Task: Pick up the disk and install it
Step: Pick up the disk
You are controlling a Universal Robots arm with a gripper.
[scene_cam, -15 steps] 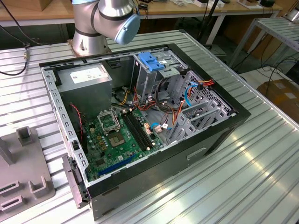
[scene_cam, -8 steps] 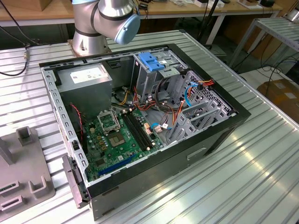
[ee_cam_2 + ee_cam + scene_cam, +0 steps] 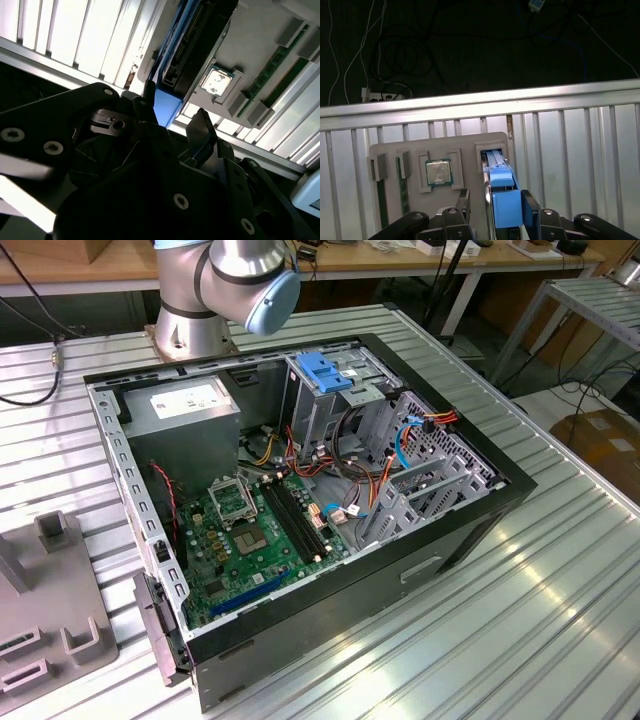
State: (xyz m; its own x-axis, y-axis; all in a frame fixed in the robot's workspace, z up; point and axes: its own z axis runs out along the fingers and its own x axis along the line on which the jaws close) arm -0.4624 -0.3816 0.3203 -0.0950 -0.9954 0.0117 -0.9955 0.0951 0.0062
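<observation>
You have, largest first:

- Table (image 3: pixel 580 165): ribbed aluminium, below your claw (image 3: pixel 495 194).
- Case (image 3: pixel 400 560): black, side panel off, lying on the table in the exterior view.
- Arm (image 3: pixel 230 280): grey with a pale blue cap, base behind the case.
- Tray (image 3: pixel 470 145): grey, pocketed, directly under your claw.
- Board (image 3: pixel 255 530): green, on the case floor.
- Power unit (image 3: pixel 185 410): carries a white label (image 3: pixel 185 398); the print is too small to read.
- Cage (image 3: pixel 320 415): bare metal, blue bracket (image 3: pixel 325 375) on top.
- Disk (image 3: pixel 502 200): stands on edge in a tray slot, its blue frame end between your claw's fingers (image 3: pixel 465 200).
- Claw: released, one finger on either side of the disk, with a gap showing in both wrist views.
- Memory sticks (image 3: pixel 402 187): green, on edge in the tray, beside the claw.
- Chip (image 3: pixel 439 172): square, silver-topped, in a tray pocket between the sticks and the disk. Its marking can't be made out.
</observation>
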